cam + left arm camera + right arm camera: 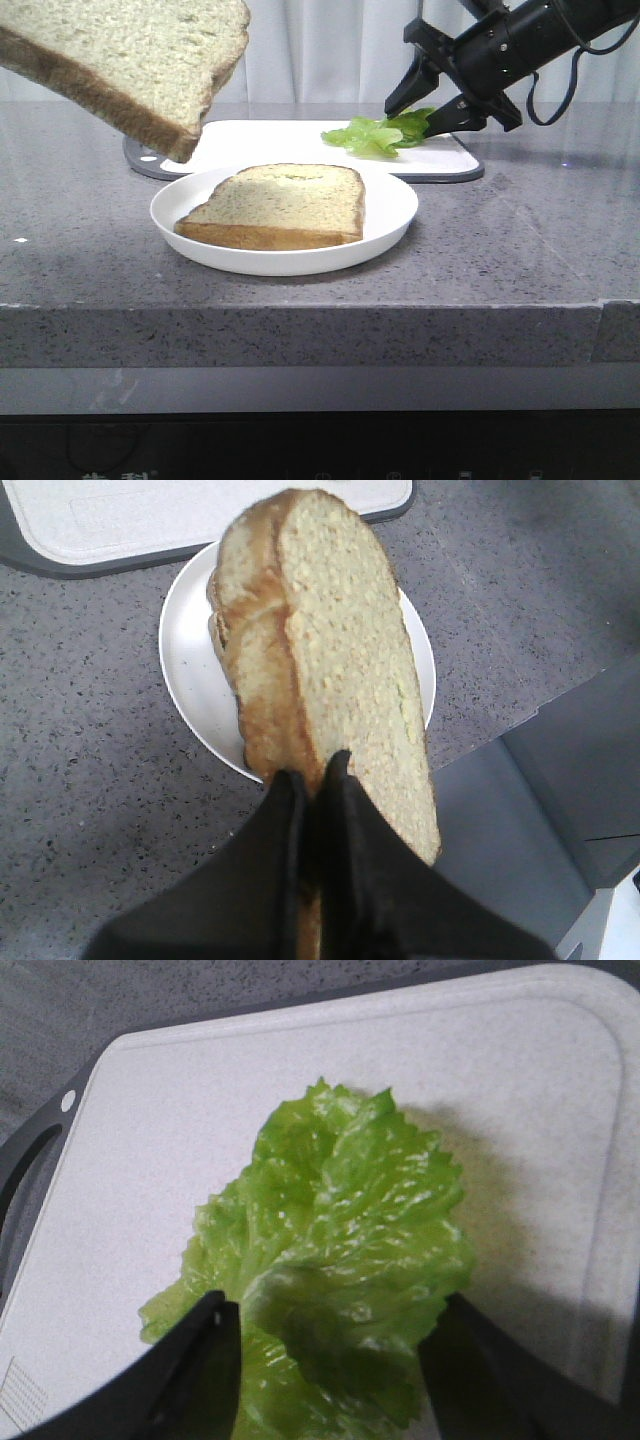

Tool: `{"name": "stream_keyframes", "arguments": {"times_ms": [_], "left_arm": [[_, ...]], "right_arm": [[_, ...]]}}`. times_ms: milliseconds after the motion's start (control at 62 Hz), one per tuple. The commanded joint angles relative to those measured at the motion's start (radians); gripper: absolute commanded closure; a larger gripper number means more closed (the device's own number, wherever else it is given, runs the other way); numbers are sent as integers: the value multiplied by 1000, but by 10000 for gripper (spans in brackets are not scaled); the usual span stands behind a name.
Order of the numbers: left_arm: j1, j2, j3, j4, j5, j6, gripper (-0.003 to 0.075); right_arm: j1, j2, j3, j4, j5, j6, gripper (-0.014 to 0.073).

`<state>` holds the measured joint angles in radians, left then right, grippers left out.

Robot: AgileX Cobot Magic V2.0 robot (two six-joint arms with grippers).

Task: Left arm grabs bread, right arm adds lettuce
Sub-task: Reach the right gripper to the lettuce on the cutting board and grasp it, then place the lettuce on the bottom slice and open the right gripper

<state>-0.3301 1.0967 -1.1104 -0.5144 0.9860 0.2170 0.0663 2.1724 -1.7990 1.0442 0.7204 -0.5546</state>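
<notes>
My left gripper [315, 770] is shut on the bread [340, 650], a thick slice with a brown crust. It holds the bread tilted in the air above the white plate [190, 670]. In the front view the bread [130, 55] hangs at the upper left, and the left gripper itself is out of that view. The lettuce [340, 1220], a ruffled light-green leaf, lies on the white cutting board [200, 1090]. My right gripper [335, 1305] is open, its fingers on either side of the leaf's near end. The front view shows the right gripper [412, 118] angled down at the lettuce [370, 135].
A second bread slice [285, 200] lies flat on the white plate [290, 262] at the table's middle. The cutting board [270, 135], with its grey rim, sits behind the plate. The grey stone table's front edge [300, 310] runs close to the plate.
</notes>
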Motion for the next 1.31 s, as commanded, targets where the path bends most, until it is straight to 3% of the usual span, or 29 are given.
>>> {"name": "stream_keyframes", "arguments": {"times_ms": [0,129,323,629,790,1016,1177,1290], "left_arm": [[6,-21,-26,-35,-60,-1,741],[6,-21,-26,-29,-61,-1,741],[6,-21,-26,-16,-66,-1,741],[6,-21,-26,-14,-68,-1,741],[6,-21,-26,-14,-68,-1,741],[6,-21,-26,-14,-68,-1,741],[6,-23,-26,3,-68,-1,741],[6,-36,-26,44,-68,-13,741]], "right_arm": [[7,-61,-34,53,-17,-16,293],[8,-61,-34,54,-29,-17,489],[8,-71,-35,71,-24,-17,664],[-13,-214,-35,84,111,-17,659],[-18,-363,91,88,129,-22,659],[-11,-570,389,219,150,-201,659],[12,-600,510,356,239,-332,659],[47,-600,563,381,250,-387,659]]}}
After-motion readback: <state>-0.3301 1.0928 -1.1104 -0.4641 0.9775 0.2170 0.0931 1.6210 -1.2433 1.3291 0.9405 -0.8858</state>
